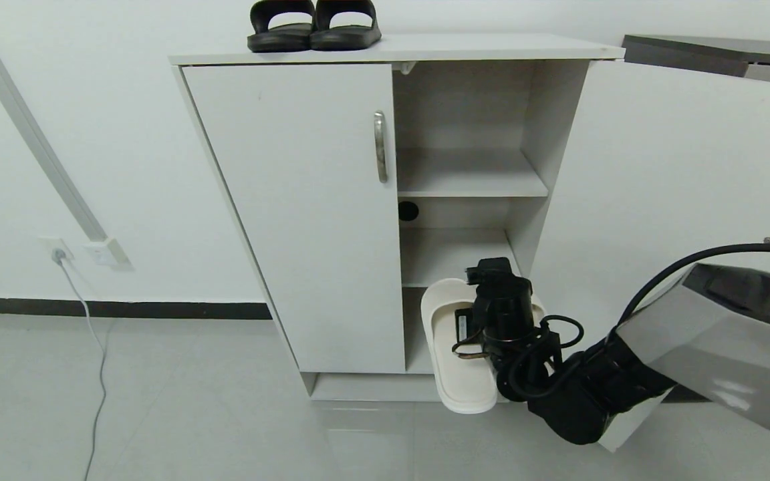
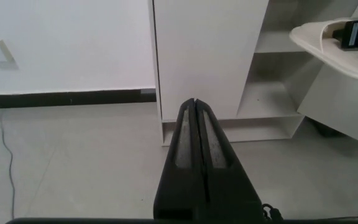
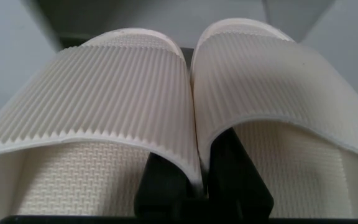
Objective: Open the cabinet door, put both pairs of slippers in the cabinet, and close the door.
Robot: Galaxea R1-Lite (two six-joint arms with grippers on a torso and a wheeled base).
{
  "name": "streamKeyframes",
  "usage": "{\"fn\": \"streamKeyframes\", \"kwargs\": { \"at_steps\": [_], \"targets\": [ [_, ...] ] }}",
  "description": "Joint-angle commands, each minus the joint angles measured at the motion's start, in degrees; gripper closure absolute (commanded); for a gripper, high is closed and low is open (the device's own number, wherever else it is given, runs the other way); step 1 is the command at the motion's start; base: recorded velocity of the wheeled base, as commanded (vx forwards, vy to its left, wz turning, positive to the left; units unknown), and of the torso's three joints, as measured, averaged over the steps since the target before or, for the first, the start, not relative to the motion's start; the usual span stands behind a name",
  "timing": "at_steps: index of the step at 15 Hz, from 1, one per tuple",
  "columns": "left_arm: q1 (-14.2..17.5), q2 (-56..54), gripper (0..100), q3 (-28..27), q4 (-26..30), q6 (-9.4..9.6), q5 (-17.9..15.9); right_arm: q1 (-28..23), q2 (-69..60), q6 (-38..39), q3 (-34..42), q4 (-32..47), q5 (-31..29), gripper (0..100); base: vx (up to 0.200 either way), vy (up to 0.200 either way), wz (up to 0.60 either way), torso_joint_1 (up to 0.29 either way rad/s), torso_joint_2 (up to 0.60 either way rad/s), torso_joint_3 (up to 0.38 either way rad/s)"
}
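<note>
The left gripper [image 2: 194,134] hangs over the floor [image 2: 73,168] before the cabinet [image 1: 291,214], its fingers pressed together on nothing. The black slippers [image 1: 313,27] sit side by side on the cabinet's top, above the closed left door. The right door [image 1: 659,187] stands wide open. At the mouth of the lower right compartments, the right gripper [image 3: 201,186] pinches the white slippers [image 1: 455,354] together by their inner strap edges, clear of the floor
</note>
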Motion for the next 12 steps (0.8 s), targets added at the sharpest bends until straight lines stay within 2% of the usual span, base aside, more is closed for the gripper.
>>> {"fn": "streamKeyframes", "kwargs": {
  "at_steps": [1, 9, 12],
  "targets": [
    [-0.1, 0.1, 100, 0.0, 0.0, -0.08, 0.0, 0.0, 2.8, 0.0, -2.1, -0.1, 0.1, 100, 0.0, 0.0, 0.0, 0.0, 0.0, 0.0],
    [0.0, 0.1, 100, 0.0, 0.0, 0.01, -0.1, 0.0, 4.7, -0.3, -4.2, -0.1, -0.1, 100, 0.0, 0.0, 0.0, 0.0, 0.0, 0.0],
    [0.0, 0.1, 100, 0.0, 0.0, 0.01, -0.1, 0.0, 4.7, -0.3, -4.3, -0.1, -0.1, 100, 0.0, 0.0, 0.0, 0.004, 0.0, -0.147]
  ]
}}
